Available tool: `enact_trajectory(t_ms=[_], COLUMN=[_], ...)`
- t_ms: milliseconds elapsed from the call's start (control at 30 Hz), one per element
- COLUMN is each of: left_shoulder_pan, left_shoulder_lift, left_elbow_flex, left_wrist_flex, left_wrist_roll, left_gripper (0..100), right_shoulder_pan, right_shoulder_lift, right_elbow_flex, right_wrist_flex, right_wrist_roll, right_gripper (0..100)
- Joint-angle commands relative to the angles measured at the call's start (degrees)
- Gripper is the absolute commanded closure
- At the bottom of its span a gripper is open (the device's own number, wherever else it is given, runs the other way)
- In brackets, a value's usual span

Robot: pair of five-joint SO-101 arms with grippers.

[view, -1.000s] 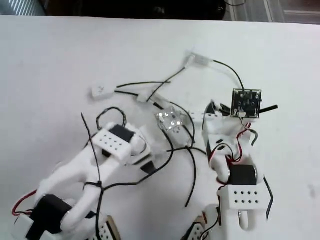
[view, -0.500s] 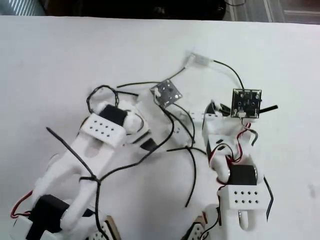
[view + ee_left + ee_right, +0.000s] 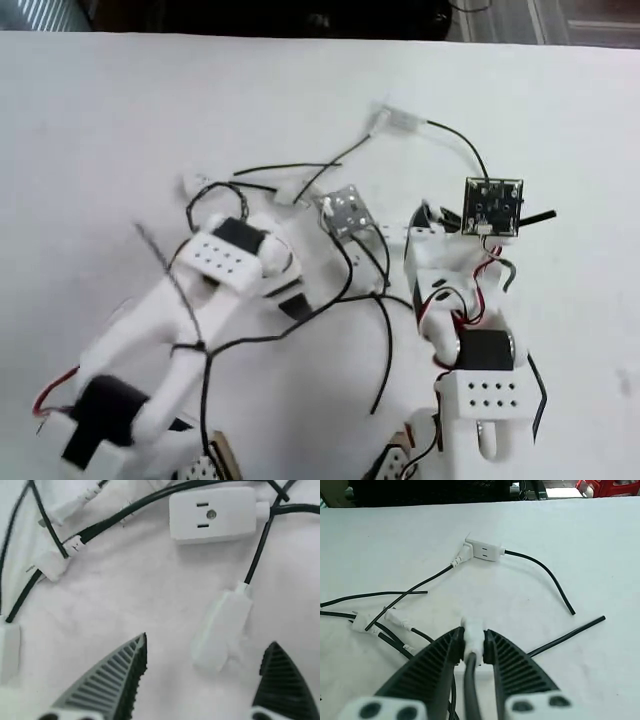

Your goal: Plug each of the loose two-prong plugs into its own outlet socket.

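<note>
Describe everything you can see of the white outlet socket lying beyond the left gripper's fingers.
The outlet socket is a white, boxy block, plastic by its look. It lies flat on the white table, face up, showing two narrow slots and a small round mark beside them; nothing is plugged in. A black cord leaves one short end through a white collar. Another black cable passes one long edge; contact unclear.

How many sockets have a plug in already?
1: the far socket, beyond the right gripper, plug seated. The second socket, by the left gripper, is empty; others may be hidden.
</note>
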Motion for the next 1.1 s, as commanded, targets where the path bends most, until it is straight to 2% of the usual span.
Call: enact_trajectory(t_ms=[0,133,467,600,833,1067], left_shoulder_pan=[0.7,2.1,6.2,3.9,-1.8,-8.3], left_shoulder_lift=[11.6,19.9,20.4,14.6,-6.3,-20.7], left_elbow_flex=[-8.2,-14.3,-14.2,-14.4,-14.5,-14.5], left_wrist_flex=[-0.3,3.2,5.6,10.6,20.8,22.0], left_wrist_roll=[-0.4,-0.5,-0.4,-0.4,-0.4,-0.4], left_gripper=[65,71,97,98,98,98], right_shoulder_pan=[0.0,0.1,0.2,0.1,0.1,0.3], right_shoulder_lift=[-0.7,-0.7,-0.7,-0.7,-0.7,-0.7], right_elbow_flex=[-0.4,-0.4,-0.4,-0.4,-0.4,-0.4], right_wrist_flex=[-0.7,-0.7,-0.7,-0.7,-0.7,-0.7], right_wrist_roll=[-0.3,-0.3,-0.3,-0.3,-0.3,-0.3], right_gripper=[98.1,98.1,98.1,98.1,98.1,98.1])
